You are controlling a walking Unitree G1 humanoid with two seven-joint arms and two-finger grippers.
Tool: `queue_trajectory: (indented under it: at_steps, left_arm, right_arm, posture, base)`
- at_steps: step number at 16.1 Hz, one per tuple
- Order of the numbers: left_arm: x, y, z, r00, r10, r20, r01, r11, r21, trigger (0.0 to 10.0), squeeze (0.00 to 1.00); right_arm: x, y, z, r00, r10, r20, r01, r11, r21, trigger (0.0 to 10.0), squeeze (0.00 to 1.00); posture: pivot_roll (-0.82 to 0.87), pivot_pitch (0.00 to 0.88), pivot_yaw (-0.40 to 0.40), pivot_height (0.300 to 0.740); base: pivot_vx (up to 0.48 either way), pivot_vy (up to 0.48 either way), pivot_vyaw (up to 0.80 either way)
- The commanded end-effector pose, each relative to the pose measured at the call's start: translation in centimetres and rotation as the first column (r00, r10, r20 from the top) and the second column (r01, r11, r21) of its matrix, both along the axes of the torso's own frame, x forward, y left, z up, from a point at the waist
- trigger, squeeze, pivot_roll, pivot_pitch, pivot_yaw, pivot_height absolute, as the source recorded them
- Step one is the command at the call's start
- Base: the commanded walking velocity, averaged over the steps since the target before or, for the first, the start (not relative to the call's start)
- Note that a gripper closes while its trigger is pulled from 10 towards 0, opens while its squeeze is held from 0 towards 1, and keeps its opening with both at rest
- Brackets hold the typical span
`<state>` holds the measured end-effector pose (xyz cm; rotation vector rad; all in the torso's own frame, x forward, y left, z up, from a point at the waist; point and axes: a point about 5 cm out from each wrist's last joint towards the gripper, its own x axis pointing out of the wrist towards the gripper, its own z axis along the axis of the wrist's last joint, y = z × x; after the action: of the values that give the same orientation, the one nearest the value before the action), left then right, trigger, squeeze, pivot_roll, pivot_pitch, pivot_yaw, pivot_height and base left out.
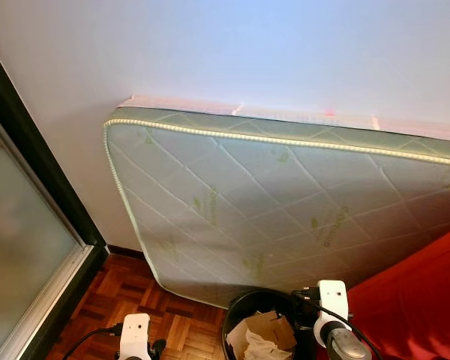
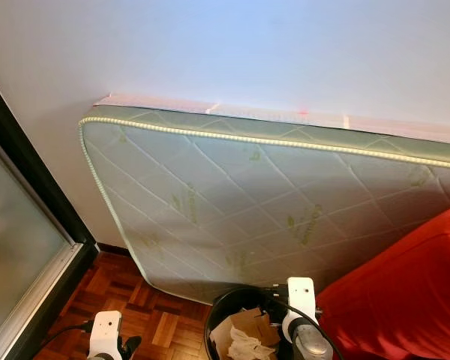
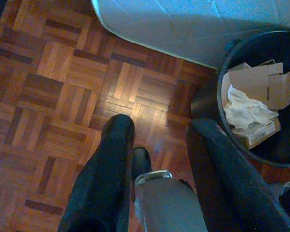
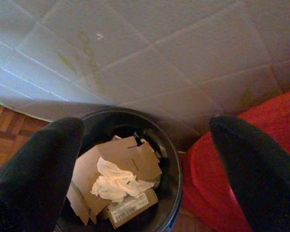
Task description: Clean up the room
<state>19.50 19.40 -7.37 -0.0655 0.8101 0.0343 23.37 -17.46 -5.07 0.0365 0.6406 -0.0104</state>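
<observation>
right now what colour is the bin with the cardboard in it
Black, the bin beside the mattress; it shows best in the right wrist view.

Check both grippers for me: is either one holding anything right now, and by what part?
Nothing is held. The right gripper is open above the black bin of cardboard and crumpled paper; the left gripper is open over bare parquet floor.

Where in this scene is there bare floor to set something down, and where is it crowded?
Free: the parquet floor between the sliding door frame, the leaning mattress and the black bin. Crowded: the bin holds cardboard and crumpled paper, wedged between the mattress and red cover.
</observation>
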Motion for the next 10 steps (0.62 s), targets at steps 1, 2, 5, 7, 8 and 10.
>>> queue_trajectory:
  at_steps: [1,2,5,7,8,10]
  left_arm:
    - [-0.6,0.2,-0.3,1.0,0.009,-0.029,-0.008,1.0,0.003,10.0,0.0]
    - [-0.6,0.2,-0.3,1.0,0.008,-0.03,-0.008,1.0,0.003,10.0,0.0]
    - [-0.6,0.2,-0.3,0.999,0.003,-0.035,-0.002,1.0,0.01,10.0,0.0]
    - [-0.6,0.3,-0.3,0.999,0.001,-0.037,-0.001,1.0,0.011,10.0,0.0]
    - [-0.6,0.3,-0.4,0.999,-0.001,-0.039,0.001,1.0,0.013,10.0,0.0]
    - [-0.7,0.3,-0.4,0.999,-0.001,-0.04,0.002,1.0,0.014,10.0,0.0]
  right_arm:
    - [-0.4,0.1,-0.3,1.0,0.01,-0.024,-0.01,1.0,0.003,10.0,0.1]
    - [-0.5,0.2,-0.4,0.999,0.013,-0.033,-0.012,1.0,0.012,10.0,0.0]
    - [-2.1,-0.3,-1.5,0.994,-0.025,-0.102,0.029,0.999,0.036,10.0,0.0]
    - [-2.9,-1.3,-1.8,0.989,-0.077,-0.124,0.081,0.996,0.025,10.0,0.0]
    - [-3.9,-2.4,-2.3,0.979,-0.136,-0.153,0.139,0.99,0.015,10.0,0.0]
    - [-5.5,-3.7,-2.9,0.96,-0.199,-0.198,0.203,0.979,0.003,10.0,0.0]
  posture:
    - [0.06,0.002,-0.016,0.74]
    - [0.06,0.002,-0.016,0.74]
    - [0.05,0.001,-0.015,0.74]
    - [0.05,0.0,-0.011,0.74]
    - [0.05,0.0,-0.01,0.74]
    - [0.05,0.0,-0.009,0.74]
  base:
    - [0.0,0.0,0.0]
    - [0.0,0.0,0.0]
    - [0.0,0.0,0.0]
    - [0.0,0.0,0.0]
    - [0.0,0.0,0.0]
    - [0.0,0.0,0.0]
